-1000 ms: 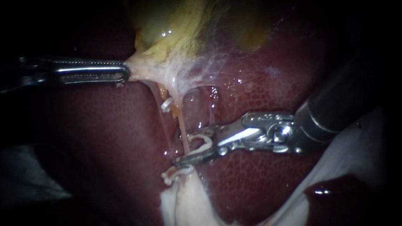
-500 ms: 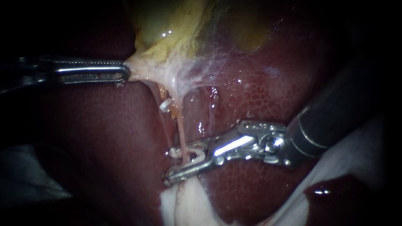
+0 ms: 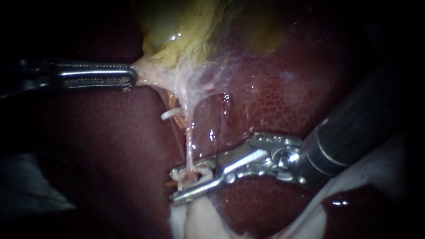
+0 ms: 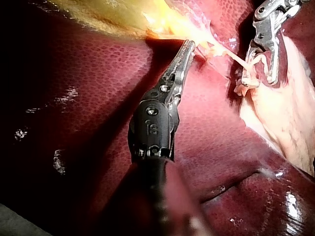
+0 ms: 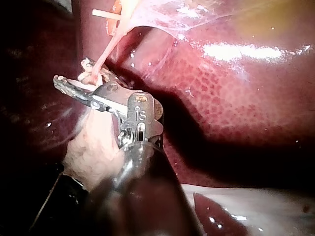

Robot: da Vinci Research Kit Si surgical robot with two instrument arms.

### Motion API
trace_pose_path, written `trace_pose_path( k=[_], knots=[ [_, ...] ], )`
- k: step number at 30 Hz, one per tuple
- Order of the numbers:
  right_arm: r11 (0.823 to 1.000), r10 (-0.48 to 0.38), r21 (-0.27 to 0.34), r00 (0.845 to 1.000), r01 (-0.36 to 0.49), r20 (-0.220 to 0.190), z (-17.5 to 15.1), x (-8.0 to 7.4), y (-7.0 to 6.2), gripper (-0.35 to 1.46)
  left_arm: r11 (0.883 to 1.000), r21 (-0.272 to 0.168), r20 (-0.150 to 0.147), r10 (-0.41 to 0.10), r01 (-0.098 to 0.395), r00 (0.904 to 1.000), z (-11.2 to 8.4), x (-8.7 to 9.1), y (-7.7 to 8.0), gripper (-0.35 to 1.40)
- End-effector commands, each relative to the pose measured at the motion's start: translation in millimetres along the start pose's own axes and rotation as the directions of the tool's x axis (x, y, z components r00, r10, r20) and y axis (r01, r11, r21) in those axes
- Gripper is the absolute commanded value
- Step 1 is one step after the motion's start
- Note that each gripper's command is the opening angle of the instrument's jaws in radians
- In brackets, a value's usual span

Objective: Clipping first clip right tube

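Endoscope view: my left instrument (image 3: 131, 76) has its jaws pressed together on the pale edge of the gallbladder (image 3: 177, 31), drawing it away from my right instrument (image 3: 175, 185), so the right tube (image 3: 190, 141) looks taut. The right jaws are pinching a white clip (image 3: 197, 174), and the tube drops in between the clip's legs, nearer the jaw tips than the hinge. Another clip (image 3: 169, 115) sits well off toward the left jaws, apparently on the strand beside.

To do this well I'd check that both tips show past the tube, square the jaws across it, then squeeze fully without dragging (a tug here could tear the tube). The left pull should stay steady.

Left wrist view: the tube stretches from just ahead of my left jaws across to the right jaws. Clip material shows on both sides of it, so it seems fully captured.

Right wrist view: the tube enters the jaws behind the tips, and the lower tip pokes past it. A pale flap (image 5: 93, 142) lies right under the jaws, and the liver (image 5: 221, 98) rises close beside the shaft. That leaves little room downward or sideways. The freest path, I judge, is back along my own shaft.
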Motion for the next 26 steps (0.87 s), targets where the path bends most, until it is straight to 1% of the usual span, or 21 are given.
trace_pose_path(
  k=[1,2,3,6,7,8,26],
  knots=[
    [1.000,0.001,0.000,1.000,-0.001,0.001,-0.2,0.0,0.0,0.24,1.000,0.000,0.000,0.000,0.000,1.0000,0.0,0.0,0.0,-0.35],
    [1.000,0.002,0.000,1.000,-0.002,0.001,-0.3,0.0,-0.1,0.18,1.000,0.000,0.000,0.000,0.000,1.0000,0.0,0.0,0.0,-0.35],
    [1.000,0.002,0.001,1.000,-0.002,0.002,-0.4,0.0,-0.2,0.06,1.000,0.000,0.000,0.000,0.000,1.0000,0.0,0.0,0.0,-0.35],
    [1.000,0.008,0.002,1.000,-0.008,0.002,-0.6,-0.1,-0.3,-0.11,1.000,0.000,0.000,0.000,0.000,1.0000,0.0,0.0,0.0,-0.35],
    [1.000,0.013,0.003,1.000,-0.013,0.003,-0.7,-0.1,-0.3,-0.25,1.000,0.000,0.000,0.000,0.000,1.0000,0.0,0.0,0.0,-0.35],
    [1.000,0.019,0.003,1.000,-0.019,0.003,-0.7,-0.2,-0.4,-0.35,1.000,0.000,0.000,0.000,0.000,1.0000,0.0,0.0,0.0,-0.35],
    [1.000,0.019,0.004,1.000,-0.019,0.003,-0.9,-0.3,-0.4,-0.35,1.000,0.000,0.000,0.000,0.000,1.0000,0.1,0.0,-0.1,-0.35]
  ],
)
